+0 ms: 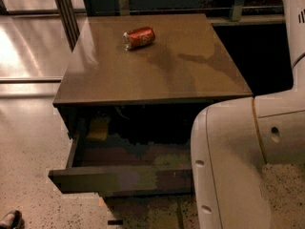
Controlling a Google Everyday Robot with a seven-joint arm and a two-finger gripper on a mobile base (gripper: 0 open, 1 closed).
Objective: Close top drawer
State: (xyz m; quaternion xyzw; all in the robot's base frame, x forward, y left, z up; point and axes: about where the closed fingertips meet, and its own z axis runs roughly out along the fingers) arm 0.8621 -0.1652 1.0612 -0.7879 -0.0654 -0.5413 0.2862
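Observation:
The top drawer (pixel 119 178) stands pulled out from the front of the brown-topped cabinet (pixel 157 70). Its flat dark front panel runs across the lower left of the camera view. Inside, near the back left corner, lies a yellowish object (pixel 98 129). The drawer's right end is hidden behind my white arm (pixel 238 161), which fills the lower right. My gripper is out of view; only arm segments show.
A crushed red can (pixel 139 37) lies on its side on the cabinet top, toward the back left. Dark metal posts and a shelf frame stand behind the cabinet. Shiny floor spreads to the left, speckled floor below. A dark object (pixel 10 219) sits at the bottom left corner.

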